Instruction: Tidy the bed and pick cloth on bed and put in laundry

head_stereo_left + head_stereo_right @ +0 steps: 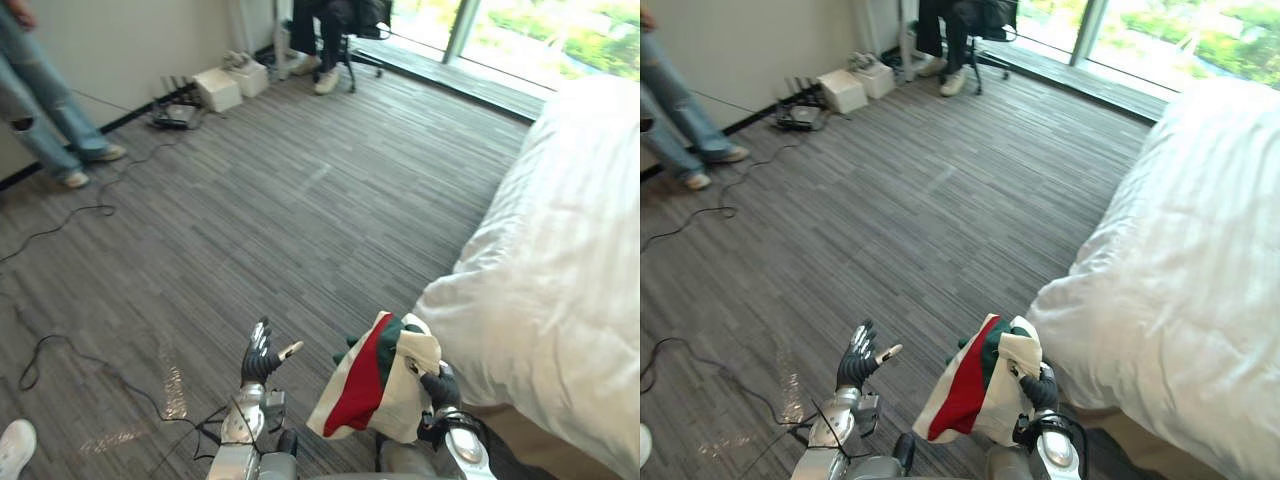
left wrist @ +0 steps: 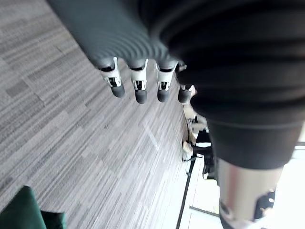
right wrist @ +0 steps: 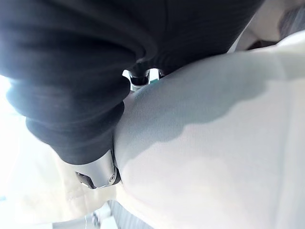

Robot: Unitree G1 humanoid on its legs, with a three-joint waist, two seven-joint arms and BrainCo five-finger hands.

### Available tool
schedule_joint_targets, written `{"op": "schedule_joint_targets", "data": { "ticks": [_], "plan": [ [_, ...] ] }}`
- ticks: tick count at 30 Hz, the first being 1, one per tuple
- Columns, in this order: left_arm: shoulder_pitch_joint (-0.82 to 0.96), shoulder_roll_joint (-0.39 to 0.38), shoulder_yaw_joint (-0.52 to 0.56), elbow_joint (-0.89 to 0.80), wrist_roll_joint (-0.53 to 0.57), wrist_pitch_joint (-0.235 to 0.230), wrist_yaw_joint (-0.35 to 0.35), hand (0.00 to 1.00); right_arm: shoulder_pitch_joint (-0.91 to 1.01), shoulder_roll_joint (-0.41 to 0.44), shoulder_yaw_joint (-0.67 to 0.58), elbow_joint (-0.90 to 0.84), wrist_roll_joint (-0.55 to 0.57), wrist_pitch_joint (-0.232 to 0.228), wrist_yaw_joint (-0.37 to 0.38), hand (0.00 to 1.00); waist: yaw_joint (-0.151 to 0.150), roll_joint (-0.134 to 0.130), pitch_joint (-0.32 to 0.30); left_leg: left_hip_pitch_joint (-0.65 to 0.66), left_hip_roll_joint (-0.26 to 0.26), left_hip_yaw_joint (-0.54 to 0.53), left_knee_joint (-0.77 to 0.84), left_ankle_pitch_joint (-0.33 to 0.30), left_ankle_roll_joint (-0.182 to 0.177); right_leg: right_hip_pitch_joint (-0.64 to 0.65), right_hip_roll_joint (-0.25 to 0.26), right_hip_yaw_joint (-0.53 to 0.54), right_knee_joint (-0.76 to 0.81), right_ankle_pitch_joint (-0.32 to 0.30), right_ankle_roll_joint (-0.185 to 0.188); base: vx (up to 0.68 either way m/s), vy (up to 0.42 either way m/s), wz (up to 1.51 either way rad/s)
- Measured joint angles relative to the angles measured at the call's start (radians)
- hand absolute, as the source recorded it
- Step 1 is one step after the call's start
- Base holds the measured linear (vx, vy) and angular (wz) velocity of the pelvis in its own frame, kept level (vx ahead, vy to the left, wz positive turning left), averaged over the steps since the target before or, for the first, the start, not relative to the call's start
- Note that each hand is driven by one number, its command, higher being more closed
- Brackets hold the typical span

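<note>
Grey carpet floor (image 1: 300,200), white bed (image 1: 560,260) at right. Right hand (image 1: 440,385): fingers clamped on red, white and green cloth (image 1: 375,385) beside bed corner. Left hand (image 1: 260,358): fingers straight, apart, above floor.

Open floor (image 1: 300,220) ahead, bed (image 1: 560,250) close on right, person (image 1: 40,100) far left

Left hand (image 1: 262,358) is up in front, forearm upright, fingers straight and spread, thumb out sideways. Right hand (image 1: 438,386) is at the same height, its fingers apparently curled into the red-green-white cloth (image 1: 360,385), half buried in fabric.
</note>
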Motion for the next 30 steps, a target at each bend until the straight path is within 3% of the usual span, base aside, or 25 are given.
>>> {"op": "schedule_joint_targets", "data": {
  "ticks": [3,4,5,6,7,8,9,10,11,13,14,15,17,18,19,20,21,22,23,24,25,26,27,29,30],
  "plan": [
    [0.012,-0.037,0.018,-0.020,-0.018,0.000,0.003,0.00,-0.027,-0.001,0.011,0.007,-0.038,0.000,-0.009,1.00,0.000,0.008,-0.006,-0.074,0.006,0.022,-0.002,-0.002,0.021,0.019,-0.029,-0.139,-0.016,0.003,0.003,-0.06,-0.017,1.64],
    [0.001,-0.046,0.017,-0.034,-0.018,0.000,0.008,0.00,-0.041,-0.011,0.006,0.010,-0.070,0.001,-0.024,1.00,0.001,0.014,-0.006,-0.124,0.024,0.119,-0.018,-0.016,0.093,0.053,-0.059,-0.278,-0.052,0.025,0.001,-0.02,0.025,2.30],
    [-0.011,-0.045,0.022,-0.040,-0.017,0.000,0.010,0.00,-0.054,-0.016,0.003,0.022,-0.083,-0.001,-0.028,1.00,0.000,0.007,-0.005,-0.143,0.040,0.210,0.013,-0.016,0.108,0.068,-0.084,-0.318,-0.068,0.029,-0.001,0.00,0.146,2.80],
    [-0.027,-0.048,0.028,-0.041,-0.017,0.001,0.018,0.00,-0.093,-0.035,-0.006,0.051,-0.095,0.007,-0.035,1.00,0.004,0.019,0.001,-0.204,0.098,0.462,0.135,-0.024,0.136,0.094,-0.102,-0.405,-0.068,0.027,0.003,0.02,0.152,2.15],
    [-0.019,-0.048,0.022,-0.042,-0.016,0.001,0.016,0.00,-0.104,-0.053,-0.019,0.051,-0.095,0.016,-0.048,1.00,0.006,0.060,0.000,-0.209,0.144,0.621,0.204,0.027,0.242,0.126,-0.087,-0.470,-0.052,0.023,0.008,0.05,0.210,2.51],
    [-0.024,-0.048,0.010,-0.043,-0.016,0.001,0.016,0.00,-0.122,-0.064,-0.039,0.065,-0.093,0.021,-0.052,1.00,0.013,0.071,0.004,-0.213,0.122,0.684,0.214,0.075,0.218,0.154,-0.114,-0.528,-0.007,0.014,0.017,0.05,0.147,2.10],
    [-0.026,-0.048,0.009,-0.051,-0.016,0.002,0.016,0.00,-0.126,-0.070,-0.048,0.065,-0.093,0.020,-0.052,1.00,0.014,0.077,0.007,-0.211,0.096,0.720,0.190,0.102,0.258,0.153,-0.129,-0.550,0.018,0.001,0.014,0.02,0.241,2.65],
    [-0.034,-0.054,0.015,-0.084,-0.016,0.000,0.016,0.00,-0.129,-0.079,-0.071,0.062,-0.092,0.014,-0.051,1.00,-0.011,0.077,0.003,-0.200,0.040,0.744,0.085,0.088,0.346,0.168,-0.095,-0.554,-0.053,-0.029,0.001,0.00,0.310,2.94],
    [-0.053,-0.054,0.041,-0.091,-0.016,0.000,0.017,0.00,-0.149,-0.075,-0.091,0.066,-0.091,0.017,-0.054,1.00,-0.019,0.064,0.015,-0.180,0.046,0.901,0.102,-0.013,0.314,0.232,-0.088,-0.656,-0.130,0.004,0.065,0.03,0.312,3.06],
    [-0.070,-0.046,0.041,-0.068,-0.014,0.002,0.013,0.00,-0.154,-0.079,-0.102,0.066,-0.091,0.019,-0.066,1.00,-0.027,0.064,0.018,-0.174,0.105,1.107,0.206,-0.093,0.270,0.271,-0.096,-0.780,-0.123,0.010,0.068,0.09,0.238,2.31],
    [-0.059,-0.047,0.031,-0.063,-0.013,0.012,0.010,0.00,-0.138,-0.074,-0.103,0.058,-0.090,0.019,-0.067,1.00,-0.027,0.067,0.016,-0.164,0.119,1.207,0.244,-0.162,0.282,0.303,-0.092,-0.865,-0.112,0.010,0.069,0.23,0.320,2.18],
    [-0.036,-0.045,0.026,-0.059,-0.008,0.028,-0.006,0.00,-0.113,-0.063,-0.098,0.023,-0.091,0.021,-0.064,1.00,-0.009,0.055,0.017,-0.159,0.065,1.145,0.251,-0.194,0.261,0.352,-0.119,-0.939,-0.074,0.011,0.068,0.26,0.325,1.75],
    [-0.008,-0.044,0.023,-0.057,-0.007,0.032,-0.016,0.00,-0.092,-0.055,-0.098,-0.002,-0.091,0.020,-0.063,1.00,0.006,0.046,0.013,-0.161,0.013,1.068,0.245,-0.219,0.263,0.344,-0.190,-0.964,0.083,0.014,0.061,0.22,0.267,1.52],
    [0.003,-0.041,0.011,-0.056,-0.006,0.039,-0.028,0.00,-0.088,-0.051,-0.100,-0.003,-0.091,0.021,-0.062,1.00,-0.004,0.046,0.012,-0.161,-0.042,0.977,0.220,-0.220,0.273,0.306,-0.271,-0.958,0.284,0.022,-0.031,0.27,0.347,1.72],
    [0.001,-0.042,0.003,-0.056,-0.005,0.042,-0.030,0.00,-0.082,-0.050,-0.101,-0.005,-0.091,0.020,-0.062,1.00,-0.010,0.046,0.012,-0.158,-0.069,0.927,0.209,-0.218,0.278,0.288,-0.302,-0.946,0.384,0.015,-0.124,0.34,0.375,2.25],
    [-0.007,-0.034,-0.016,-0.055,-0.003,0.043,-0.034,0.00,-0.075,-0.050,-0.100,-0.004,-0.092,0.021,-0.060,1.00,-0.019,0.045,0.011,-0.145,-0.115,0.842,0.189,-0.209,0.293,0.218,-0.314,-0.852,0.549,-0.045,-0.215,0.34,0.285,2.64],
    [-0.015,-0.016,-0.021,-0.044,0.006,0.043,-0.032,0.00,-0.066,-0.041,-0.100,-0.007,-0.091,0.022,-0.047,1.00,-0.031,0.050,0.013,-0.106,-0.161,0.726,0.152,-0.193,0.311,0.120,-0.232,-0.649,0.625,-0.107,-0.134,0.28,0.162,2.69],
    [-0.025,-0.003,-0.032,-0.032,0.007,0.043,-0.032,0.00,-0.059,-0.037,-0.100,-0.013,-0.091,0.022,-0.045,1.00,-0.032,0.052,0.014,-0.080,-0.173,0.688,0.133,-0.184,0.301,0.089,-0.189,-0.577,0.629,-0.130,-0.106,0.26,0.096,2.43],
    [-0.035,0.008,-0.045,-0.026,0.012,0.045,-0.030,0.00,-0.051,-0.039,-0.095,-0.022,-0.090,0.021,-0.043,1.00,-0.033,0.060,0.017,-0.054,-0.191,0.625,0.125,-0.173,0.261,0.045,-0.129,-0.494,0.624,-0.147,-0.083,0.29,0.115,2.50],
    [-0.055,0.031,-0.055,-0.016,0.014,0.036,-0.030,0.00,-0.049,-0.026,-0.090,-0.032,-0.089,0.015,-0.043,1.00,-0.050,-0.005,0.036,-0.095,-0.215,0.562,0.238,-0.200,0.092,-0.010,-0.140,-0.399,0.597,-0.167,-0.086,0.26,0.077,2.68],
    [-0.062,0.052,-0.052,-0.019,0.014,0.022,-0.030,0.00,-0.046,-0.006,-0.090,-0.045,-0.089,0.008,-0.043,1.00,-0.062,-0.052,0.039,-0.153,-0.196,0.570,0.405,-0.273,0.178,-0.043,-0.213,-0.375,0.595,-0.172,-0.058,0.27,-0.091,2.60],
    [-0.063,0.063,-0.054,-0.019,0.014,0.008,-0.027,0.00,-0.041,0.005,-0.098,-0.064,-0.090,0.005,-0.043,1.00,-0.058,-0.030,0.042,-0.151,-0.091,0.570,0.422,-0.339,0.254,-0.069,-0.240,-0.339,0.549,-0.203,0.042,0.22,-0.191,1.99],
    [-0.083,0.065,-0.052,0.058,0.014,0.039,-0.024,0.00,-0.050,0.008,-0.096,-0.056,-0.091,0.014,-0.038,1.00,-0.050,-0.047,0.061,-0.100,-0.129,0.509,0.407,-0.337,0.251,-0.078,-0.232,-0.227,0.434,-0.220,0.071,0.26,-0.195,1.51],
    [-0.054,0.046,-0.065,0.063,0.014,0.044,-0.025,0.00,-0.038,0.004,-0.105,-0.055,-0.089,0.012,-0.041,1.00,-0.061,0.007,0.072,-0.044,-0.121,0.417,0.360,-0.328,0.236,-0.109,-0.116,-0.099,0.339,-0.224,0.071,0.37,-0.042,1.34],
    [-0.051,0.039,-0.076,0.062,0.014,0.042,-0.026,0.00,-0.025,0.005,-0.111,-0.050,-0.087,0.012,-0.042,1.00,-0.062,0.026,0.073,-0.004,-0.123,0.367,0.316,-0.308,0.202,-0.139,-0.051,-0.001,0.263,-0.210,0.088,0.42,-0.018,1.35]
  ]
}}
